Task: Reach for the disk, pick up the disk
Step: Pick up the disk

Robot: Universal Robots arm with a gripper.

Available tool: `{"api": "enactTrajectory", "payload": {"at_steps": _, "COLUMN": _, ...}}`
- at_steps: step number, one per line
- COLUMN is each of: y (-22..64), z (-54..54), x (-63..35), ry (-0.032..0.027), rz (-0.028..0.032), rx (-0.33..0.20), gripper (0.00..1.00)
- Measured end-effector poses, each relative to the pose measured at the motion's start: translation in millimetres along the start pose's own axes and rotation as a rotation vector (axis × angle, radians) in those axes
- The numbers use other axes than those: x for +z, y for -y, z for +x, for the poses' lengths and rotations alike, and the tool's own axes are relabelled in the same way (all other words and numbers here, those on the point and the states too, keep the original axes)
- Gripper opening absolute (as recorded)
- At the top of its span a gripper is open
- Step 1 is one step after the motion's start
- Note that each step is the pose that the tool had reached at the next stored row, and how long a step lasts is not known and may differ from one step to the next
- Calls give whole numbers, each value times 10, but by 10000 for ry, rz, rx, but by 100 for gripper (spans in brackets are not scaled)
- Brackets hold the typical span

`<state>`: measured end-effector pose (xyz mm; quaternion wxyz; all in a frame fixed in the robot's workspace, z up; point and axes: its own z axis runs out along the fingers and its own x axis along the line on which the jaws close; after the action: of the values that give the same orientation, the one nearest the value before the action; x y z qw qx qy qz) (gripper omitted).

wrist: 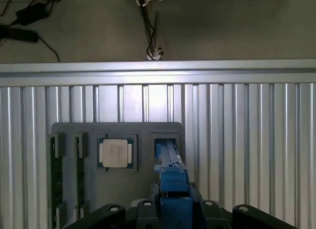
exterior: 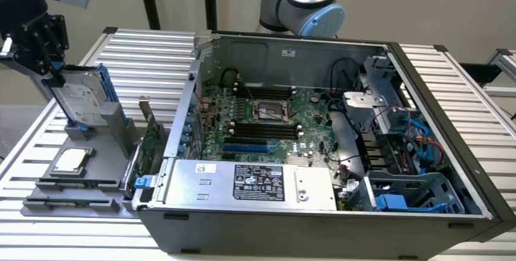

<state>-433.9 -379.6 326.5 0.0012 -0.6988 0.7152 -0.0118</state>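
My claw (exterior: 55, 78) grips the disk (exterior: 81, 101), upright at the tray's (exterior: 72, 196) corner; a crooked pull could jam it.

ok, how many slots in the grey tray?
5, one at the side holding an upright green card and 4 in a row: a long narrow slot, another beside it, a square one holding the chip, then one under the upright disk. None seem hidden.

Shows silver-grey, a white label and bright blue edging on the disk (exterior: 81, 101). Spreads matt grey across the tray (exterior: 105, 165). On the tray, pale silver for the chip (exterior: 71, 159); under the tray, ribbed silver along the table (exterior: 153, 55).
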Motion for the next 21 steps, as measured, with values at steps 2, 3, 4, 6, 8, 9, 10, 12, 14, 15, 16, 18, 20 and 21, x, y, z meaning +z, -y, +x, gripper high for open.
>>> {"api": "enactTrajectory", "payload": {"at_steps": 2, "y": 3, "z": 1, "x": -83, "ry": -1, "rz": -2, "rx": 0, "gripper": 33}}
{"api": "enactTrajectory", "payload": {"at_steps": 3, "y": 5, "z": 2, "x": -128, "ry": 0, "rz": -1, "rx": 0, "gripper": 33}}
{"api": "enactTrajectory", "payload": {"at_steps": 4, "y": 7, "z": 2, "x": -175, "ry": 0, "rz": -2, "rx": 0, "gripper": 33}}
{"api": "enactTrajectory", "payload": {"at_steps": 6, "y": 11, "z": 4, "x": -263, "ry": 1, "rz": -2, "rx": 0, "gripper": 33}}
{"api": "enactTrajectory", "payload": {"at_steps": 8, "y": 15, "z": 5, "x": -355, "ry": 1, "rz": -2, "rx": 0, "gripper": 33}}
{"api": "enactTrajectory", "payload": {"at_steps": 9, "y": 17, "z": 6, "x": -400, "ry": 2, "rz": 0, "rx": 0, "gripper": 33}}
{"api": "enactTrajectory", "payload": {"at_steps": 10, "y": 22, "z": 7, "x": -447, "ry": 0, "rz": -3, "rx": 0, "gripper": 33}}
{"api": "enactTrajectory", "payload": {"at_steps": 12, "y": 37, "z": 9, "x": -536, "ry": 2, "rz": 0, "rx": -3, "gripper": 33}}
{"api": "enactTrajectory", "payload": {"at_steps": 14, "y": 60, "z": 10, "x": -625, "ry": 11, "rz": -1, "rx": -4, "gripper": 33}}
{"api": "enactTrajectory", "payload": {"at_steps": 15, "y": 76, "z": 12, "x": -670, "ry": 17, "rz": -2, "rx": -8, "gripper": 33}}
{"api": "enactTrajectory", "payload": {"at_steps": 16, "y": 92, "z": 14, "x": -716, "ry": 24, "rz": -2, "rx": -13, "gripper": 33}}
{"api": "enactTrajectory", "payload": {"at_steps": 18, "y": 134, "z": 20, "x": -807, "ry": 43, "rz": -2, "rx": -21, "gripper": 33}}
{"api": "enactTrajectory", "payload": {"at_steps": 20, "y": 188, "z": 28, "x": -896, "ry": 69, "rz": -2, "rx": -32, "gripper": 33}}
{"api": "enactTrajectory", "payload": {"at_steps": 21, "y": 217, "z": 33, "x": -942, "ry": 82, "rz": -3, "rx": -37, "gripper": 33}}
